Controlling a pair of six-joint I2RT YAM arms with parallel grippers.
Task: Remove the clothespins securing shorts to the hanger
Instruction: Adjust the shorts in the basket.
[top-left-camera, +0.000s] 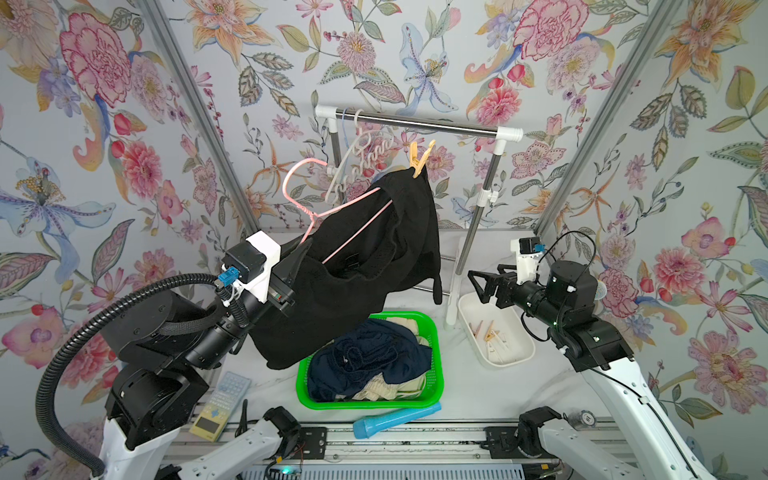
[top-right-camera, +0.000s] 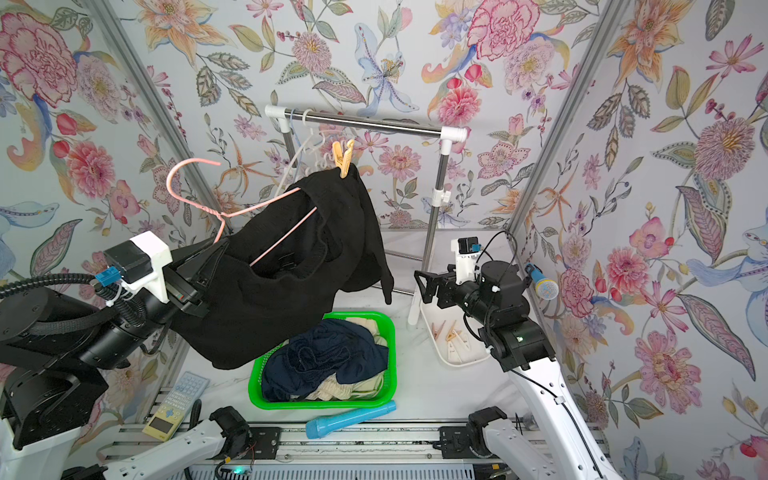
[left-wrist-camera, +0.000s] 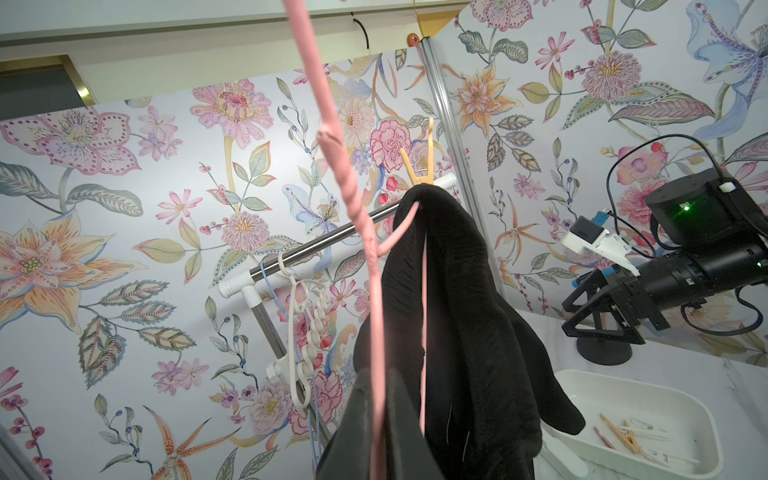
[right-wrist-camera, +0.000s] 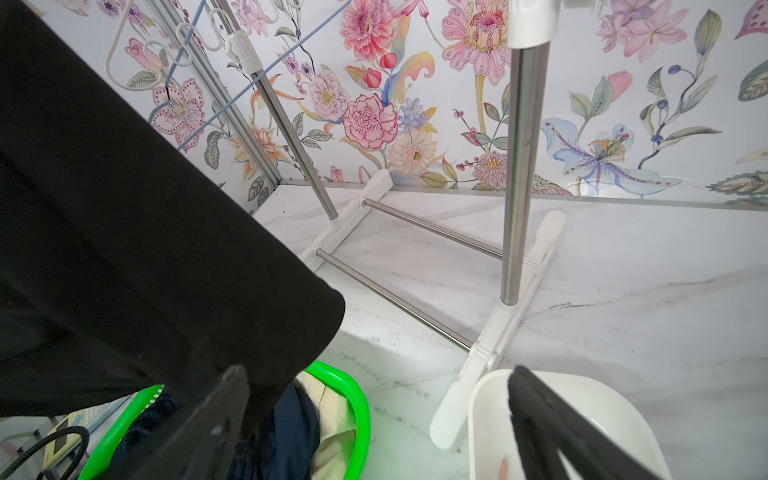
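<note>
One pink hanger (left-wrist-camera: 330, 141), one clipped clothespin (left-wrist-camera: 420, 174)

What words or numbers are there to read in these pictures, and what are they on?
Nothing here can be read for sure.
Keypad gadget: marks on its keys, too small to read.
White hanger: its curls look like handwriting, but no word can be made out.
Black shorts: no writing shows.

surface: white marbled tabletop (top-left-camera: 465, 395) | on it: green basket (top-left-camera: 435, 361), white tray (top-left-camera: 473, 309), rack foot (top-left-camera: 452, 307), blue tube (top-left-camera: 395, 419), keypad (top-left-camera: 220, 403)
</note>
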